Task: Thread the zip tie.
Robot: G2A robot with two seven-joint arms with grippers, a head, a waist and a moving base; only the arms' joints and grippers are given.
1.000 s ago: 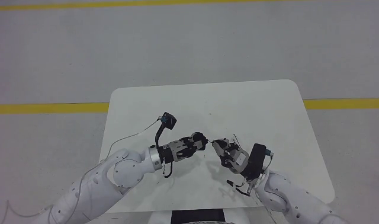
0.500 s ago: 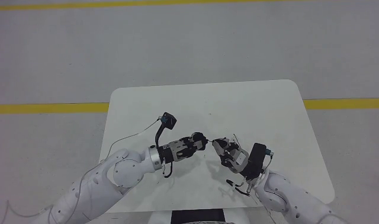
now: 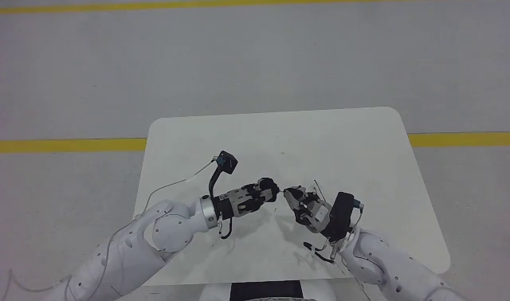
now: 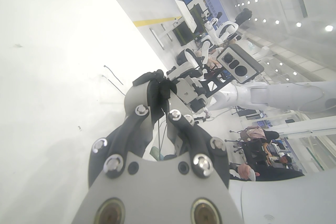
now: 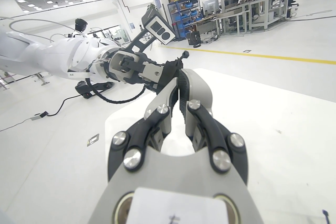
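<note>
A thin black zip tie [image 3: 283, 191] spans the short gap between my two grippers, just above the white table [image 3: 358, 150] near its front edge. My left gripper [image 3: 271, 189] is shut on one end, and its strap [image 4: 159, 128] runs back between the fingers in the left wrist view. My right gripper [image 3: 296, 195] is shut on the other end. The tie's square head [image 5: 185, 54] sticks out past the right gripper's [image 5: 179, 82] closed pads. The left gripper's [image 5: 170, 69] tips sit right behind it, almost touching.
Two spare zip ties [image 4: 113, 75] lie on the table just beyond the grippers, and one of them [image 3: 317, 187] is beside the right gripper. The table's far half is bare white. The rounded front edge is close under both arms.
The right gripper has edged slightly left toward the left gripper, narrowing the gap. The left arm has stayed still.
</note>
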